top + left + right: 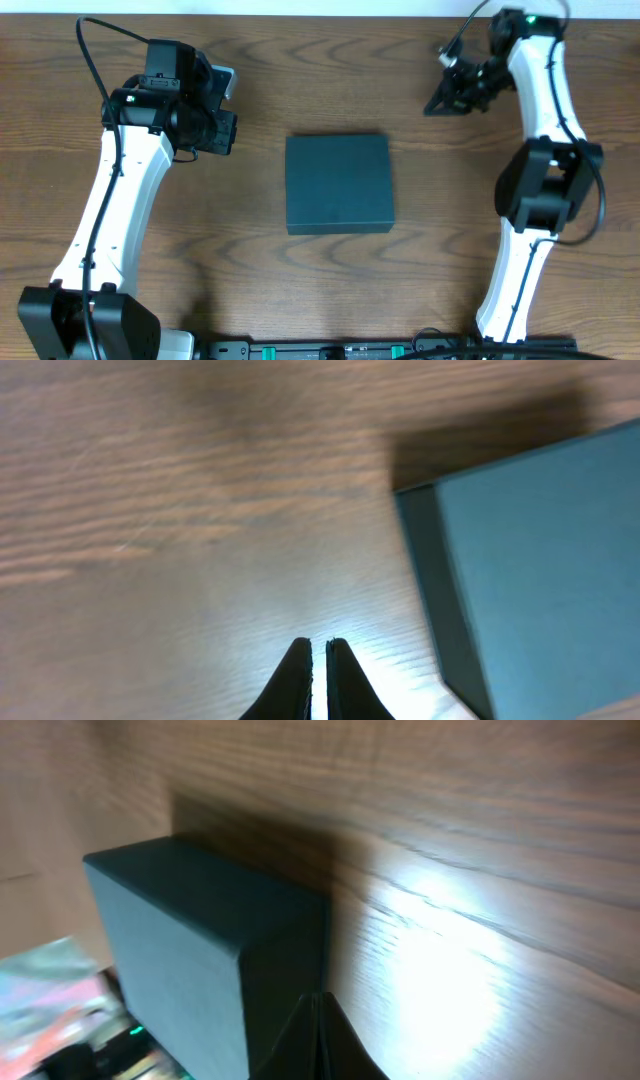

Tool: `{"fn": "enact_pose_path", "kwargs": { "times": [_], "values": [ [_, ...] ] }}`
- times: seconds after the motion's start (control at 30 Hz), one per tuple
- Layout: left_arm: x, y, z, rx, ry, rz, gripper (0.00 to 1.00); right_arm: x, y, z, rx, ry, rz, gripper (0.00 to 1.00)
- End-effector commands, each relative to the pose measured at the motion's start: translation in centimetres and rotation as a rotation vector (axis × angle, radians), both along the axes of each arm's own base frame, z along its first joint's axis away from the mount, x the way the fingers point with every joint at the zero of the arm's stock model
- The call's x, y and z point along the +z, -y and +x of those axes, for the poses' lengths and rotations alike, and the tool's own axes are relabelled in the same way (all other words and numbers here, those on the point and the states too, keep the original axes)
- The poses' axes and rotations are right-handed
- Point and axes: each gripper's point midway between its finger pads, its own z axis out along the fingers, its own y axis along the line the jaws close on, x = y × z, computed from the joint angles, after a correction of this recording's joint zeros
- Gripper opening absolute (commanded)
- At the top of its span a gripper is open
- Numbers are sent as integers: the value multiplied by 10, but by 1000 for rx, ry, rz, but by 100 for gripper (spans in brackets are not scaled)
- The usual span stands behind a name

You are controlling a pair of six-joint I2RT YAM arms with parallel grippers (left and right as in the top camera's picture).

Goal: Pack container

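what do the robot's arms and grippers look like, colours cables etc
Both the left arm and right arm have smooth white link shells joined by bulky black joint housings. A thin black cable loops off each. A small green light glows on the right arm. The left gripper and right gripper are black with tapered pointed fingers.

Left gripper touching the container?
Apart. The left wrist view shows bare table between the shut left gripper and the container; the overhead view agrees.
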Motion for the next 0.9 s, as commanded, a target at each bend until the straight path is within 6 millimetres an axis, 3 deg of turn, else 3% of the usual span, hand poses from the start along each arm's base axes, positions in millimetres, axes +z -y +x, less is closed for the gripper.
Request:
{"fn": "enact_pose_path", "kwargs": {
  "times": [0.0, 0.13, 0.2, 0.37, 0.5, 0.67, 0.87],
  "values": [
    [2, -13, -2, 11, 6, 70, 6, 87, 9, -4, -39, 210, -166, 2],
    [1, -13, -6, 11, -10, 72, 6, 139, 0, -27, -61, 309, -236, 2],
    [0, -14, -9, 10, -23, 73, 6, 159, -16, -47, -39, 333, -256, 2],
    [-3, -14, -16, 9, -56, 77, 6, 174, -50, -80, 33, 350, -342, 3],
    [-5, -23, -19, 26, -69, 125, 6, 165, -80, -96, 113, 338, -399, 3],
    [-6, -31, -18, 42, -65, 167, 6, 137, -113, -107, 210, 309, -420, 3],
    [-6, -31, -18, 42, -65, 167, 6, 68, -134, -114, 290, 231, -442, 3]
  ]
}}
